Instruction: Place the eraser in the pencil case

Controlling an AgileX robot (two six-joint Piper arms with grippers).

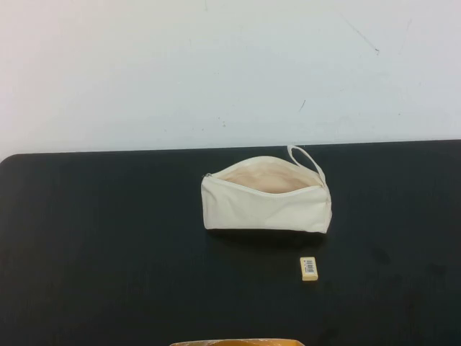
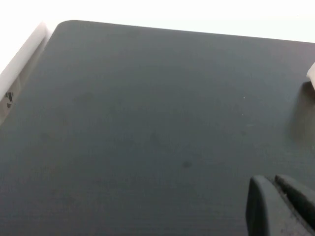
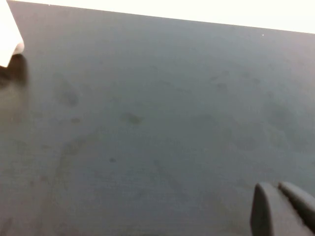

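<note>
On the black table, nothing has been grasped yet.
The pencil case lies unzipped, the eraser just beside it; left gripper and right gripper are held narrow, parked apart. A reach is called for.

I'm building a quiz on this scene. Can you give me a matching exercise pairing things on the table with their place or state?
Things:
1. cream-white fabric pencil case
2. tiny pale-yellow eraser
3. thin loop strap
4. left gripper and right gripper

Descriptions:
A. lying bare on the black table, nearer the robot than the pouch
B. at the pouch's right end
C. unzipped, peach lining showing
D. fingers together, seen only in the wrist views, holding nothing

Pairs: 1-C, 2-A, 3-B, 4-D
</note>
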